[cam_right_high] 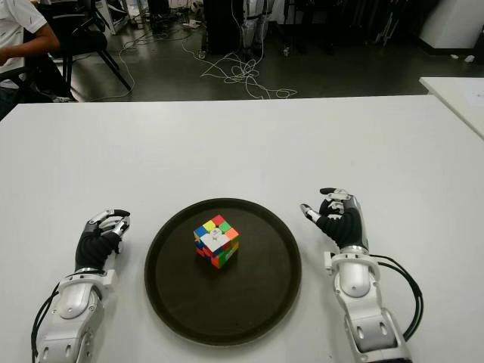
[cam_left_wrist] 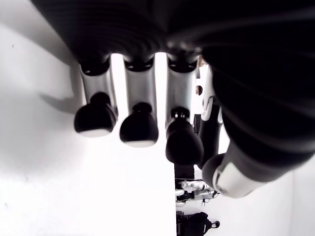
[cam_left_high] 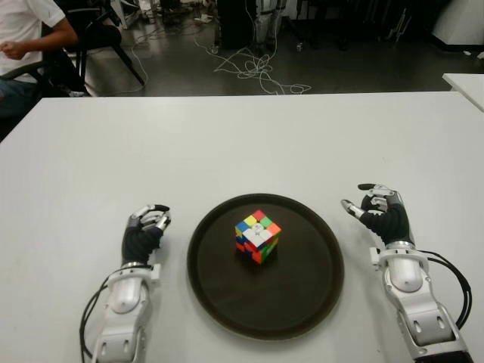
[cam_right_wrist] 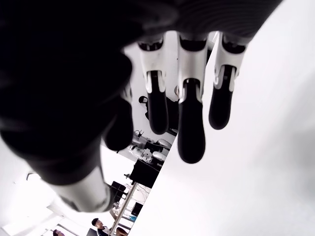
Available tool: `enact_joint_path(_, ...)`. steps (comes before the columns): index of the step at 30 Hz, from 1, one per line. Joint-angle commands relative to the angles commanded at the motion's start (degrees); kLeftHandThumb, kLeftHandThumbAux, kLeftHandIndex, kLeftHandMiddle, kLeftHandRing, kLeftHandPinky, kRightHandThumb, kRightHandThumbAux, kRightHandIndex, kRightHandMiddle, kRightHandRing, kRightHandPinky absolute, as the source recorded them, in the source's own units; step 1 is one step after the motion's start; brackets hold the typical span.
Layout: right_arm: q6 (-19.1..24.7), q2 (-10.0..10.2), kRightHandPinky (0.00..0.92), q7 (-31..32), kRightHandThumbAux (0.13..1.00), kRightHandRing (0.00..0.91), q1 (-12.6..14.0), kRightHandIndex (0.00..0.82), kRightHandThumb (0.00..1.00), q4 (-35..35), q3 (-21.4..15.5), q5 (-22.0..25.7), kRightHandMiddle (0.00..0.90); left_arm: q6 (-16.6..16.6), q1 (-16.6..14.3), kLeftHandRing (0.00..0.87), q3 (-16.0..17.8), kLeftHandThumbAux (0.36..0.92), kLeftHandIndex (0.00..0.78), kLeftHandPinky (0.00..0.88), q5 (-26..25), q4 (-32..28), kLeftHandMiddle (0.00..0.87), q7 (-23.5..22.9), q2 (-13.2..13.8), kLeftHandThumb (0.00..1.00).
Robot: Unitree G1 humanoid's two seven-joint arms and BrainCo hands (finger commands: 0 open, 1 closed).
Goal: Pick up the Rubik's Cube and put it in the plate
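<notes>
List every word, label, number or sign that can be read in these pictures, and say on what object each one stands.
None can be read.
Rubik's Cube: its white centre sticker carries a small mark, too small to read.
Plate, table, left hand and right hand: no writing visible.
</notes>
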Motion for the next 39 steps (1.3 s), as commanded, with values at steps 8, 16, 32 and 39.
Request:
enact_joint_path(8,-0.87,-0.62,0.865,0.27,0.793,0.869,0.08,0.742,0.26,0.31,0.28,-0.67,0.864,0.27,0.09,0.829,-0.05,0.704,0.444,0.82,-0.21,-0.17,0.824,-0.24,0.07,0.71)
enact_joint_path(16,-1.81,-0.81,0.86,0.98,0.788,0.866,0.2,0.742,0.268,0.54,0.11,-0.42,0.862,-0.31,0.16,0.828,-0.11,0.704,0.444,0.821,-0.24,-0.07,0.824,-0.41,0.15,0.71)
enact_joint_path(32,-2.44,-1.01,0.873,1.8,0.792,0.873,0.26,0.747,0.297,0.64,0.0,-0.56,0.868,0.13,0.32,0.826,-0.25,0.704,0.443,0.818,-0.12,-0.46,0.824,-0.38,0.26,0.71)
enact_joint_path(39,-3.27,-1.14,0.867,2.07,0.789,0.869,0.31,0.744,0.294,0.95,-0.05,-0.55,0.863,0.53,0.24,0.825,-0.24,0.704,0.443,0.815,-0.02,-0.57,0.823,-0.06,0.19,0.71)
